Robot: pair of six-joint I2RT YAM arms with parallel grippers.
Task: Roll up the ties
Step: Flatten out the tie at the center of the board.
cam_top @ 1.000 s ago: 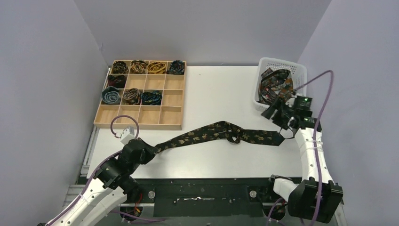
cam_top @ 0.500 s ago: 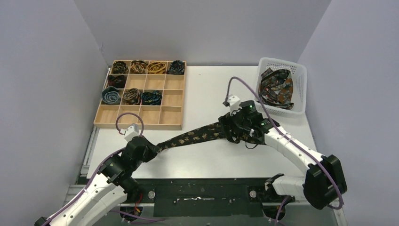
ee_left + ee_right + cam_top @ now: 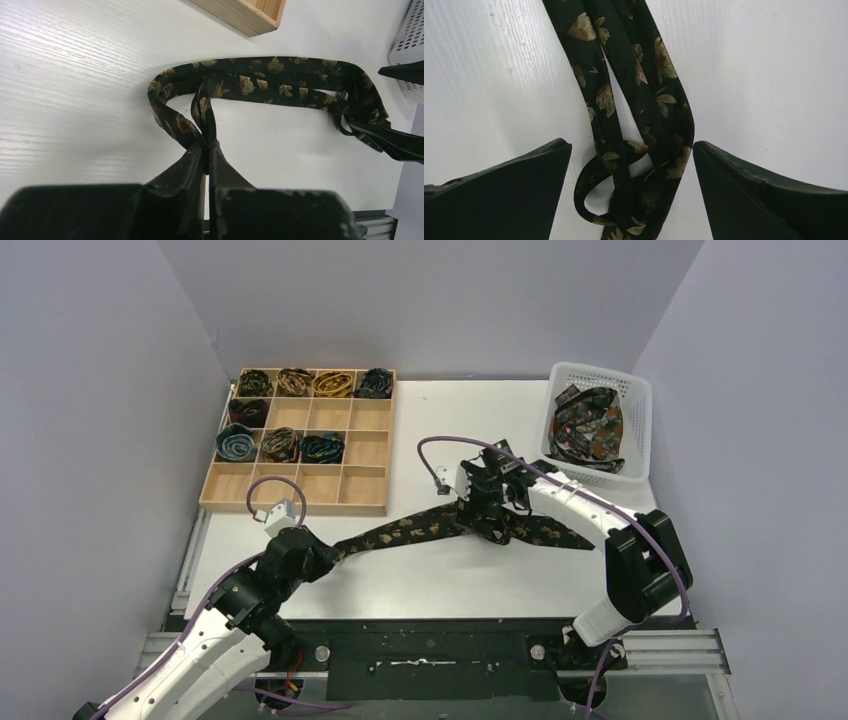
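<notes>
A long dark tie with gold leaf print (image 3: 410,528) lies stretched across the middle of the table. Its narrow left end is bunched and pinched in my left gripper (image 3: 322,552), whose jaws are shut on the fabric (image 3: 206,145); from there the tie (image 3: 250,85) loops away. My right gripper (image 3: 487,520) hovers over the tie's twisted middle. Its jaws stand wide open (image 3: 630,145), one black finger (image 3: 504,195) on each side of the folded strands (image 3: 624,100), not touching them. The tie's wide end (image 3: 565,535) lies beyond it to the right.
A wooden compartment tray (image 3: 290,508) at the back left holds several rolled ties (image 3: 238,443) in its upper cells. A white basket (image 3: 598,368) at the back right holds a heap of ties (image 3: 590,430). The tray's corner (image 3: 250,15) shows close to the left gripper.
My right arm swung from beside the basket to the tie's middle, and its jaws opened wider. The left gripper kept its hold and barely moved.
</notes>
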